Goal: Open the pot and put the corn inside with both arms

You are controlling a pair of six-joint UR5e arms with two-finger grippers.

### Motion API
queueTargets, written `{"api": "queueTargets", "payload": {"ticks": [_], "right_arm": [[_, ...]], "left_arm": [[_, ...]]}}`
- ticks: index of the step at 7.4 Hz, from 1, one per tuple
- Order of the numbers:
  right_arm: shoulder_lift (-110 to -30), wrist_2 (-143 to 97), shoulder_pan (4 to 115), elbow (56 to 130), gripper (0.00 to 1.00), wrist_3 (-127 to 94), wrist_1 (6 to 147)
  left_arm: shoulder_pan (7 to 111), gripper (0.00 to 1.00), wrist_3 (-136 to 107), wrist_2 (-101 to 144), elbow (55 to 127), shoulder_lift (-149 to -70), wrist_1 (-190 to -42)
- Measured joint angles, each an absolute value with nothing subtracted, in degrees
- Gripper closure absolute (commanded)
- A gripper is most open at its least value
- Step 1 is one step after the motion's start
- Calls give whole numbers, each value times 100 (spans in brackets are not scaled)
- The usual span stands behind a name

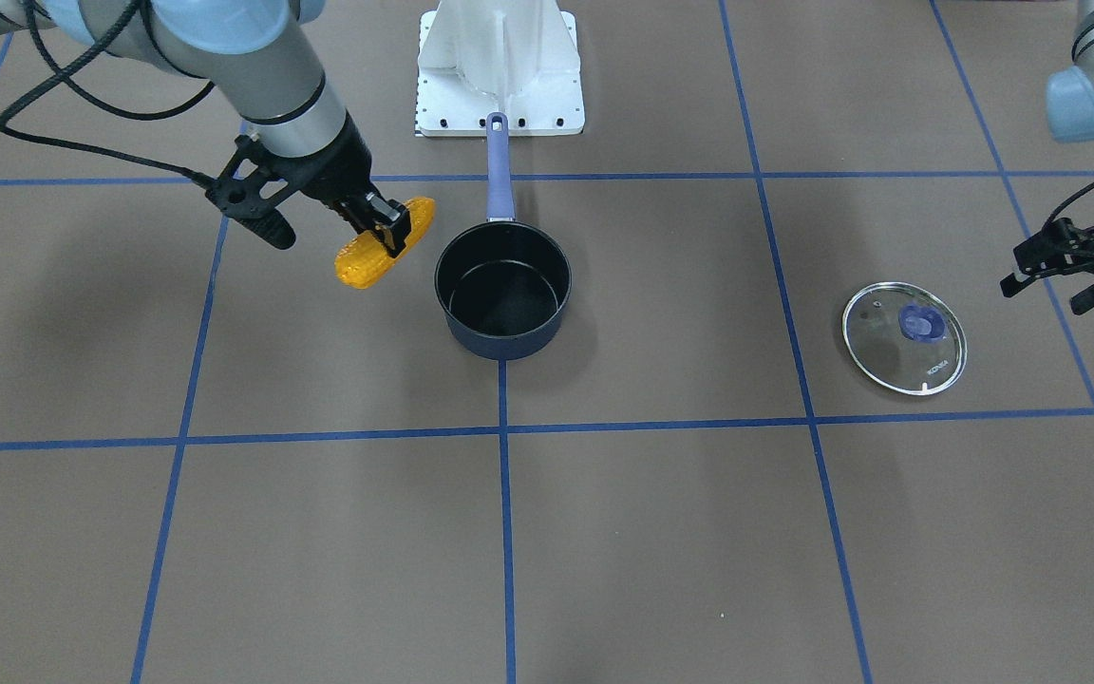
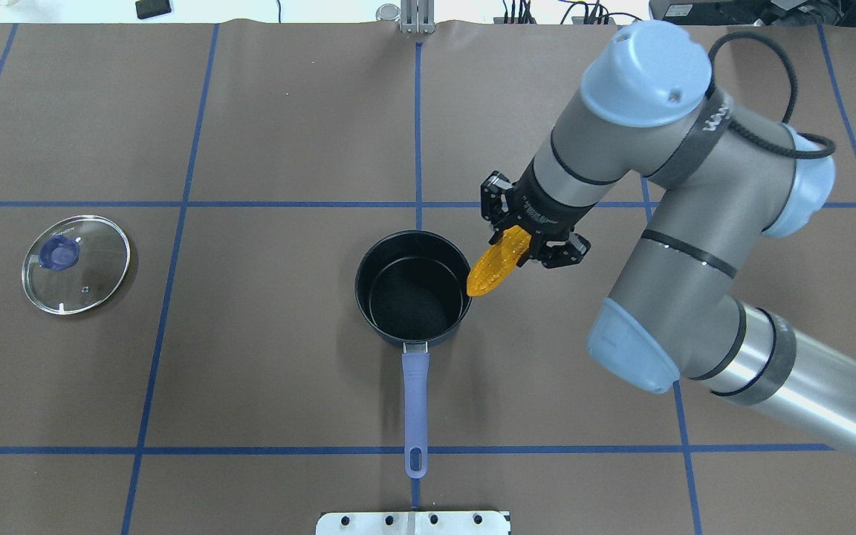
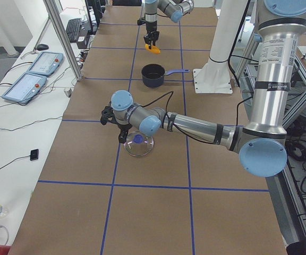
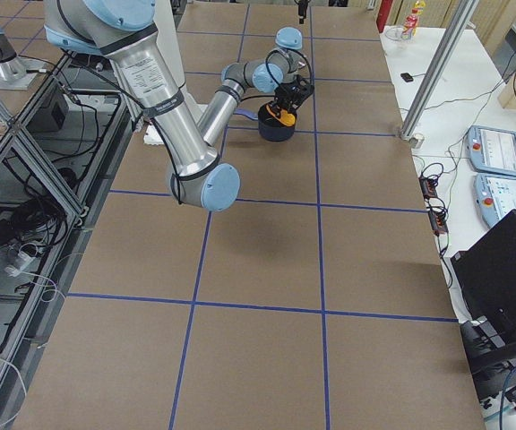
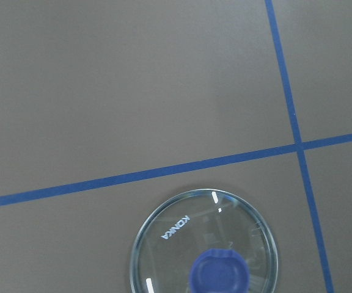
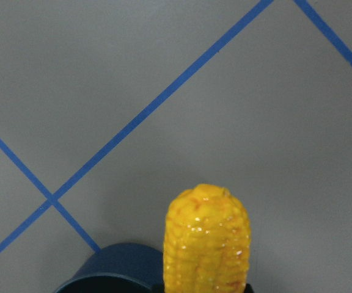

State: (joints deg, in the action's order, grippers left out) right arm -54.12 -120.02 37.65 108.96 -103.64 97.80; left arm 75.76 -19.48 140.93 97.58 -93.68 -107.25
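Right tool point(image 1: 386, 226) upper left of front view, angled down, clamped on corn point(image 1: 358, 264); left tool point(image 1: 1092, 293) at right edge, jaws wide open.

The left gripper point(image 1: 1065, 266), by the left end of the table point(image 1: 661, 532), runs off the front view's edge, but its jaws stand wide open. The right gripper point(image 1: 390, 233) covers the middle of the corn point(image 1: 362, 264). The right wrist view cuts off the corn's lower end and shows only a sliver of the pot point(image 6: 112, 268). The left wrist view crops the glass lid point(image 5: 203, 235).
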Motion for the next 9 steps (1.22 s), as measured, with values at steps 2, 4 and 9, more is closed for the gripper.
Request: {"api": "queueTargets", "payload": {"ticks": [2,4,9], "right_arm": [[-5135,-11787,3389,10846,74,-10525,9820],[-4785,-11665,3240,10458,74,-10563,9814],[-4365,-11516,3190,9437,71,-10169,9616]], "left_arm": [[8148,3,-766,14180,9812,-9394,-9910],[8498,2,-129,14193,9987,-9395,-9393],[8662,2,139,14190,10142,-9320,-9247]]}}
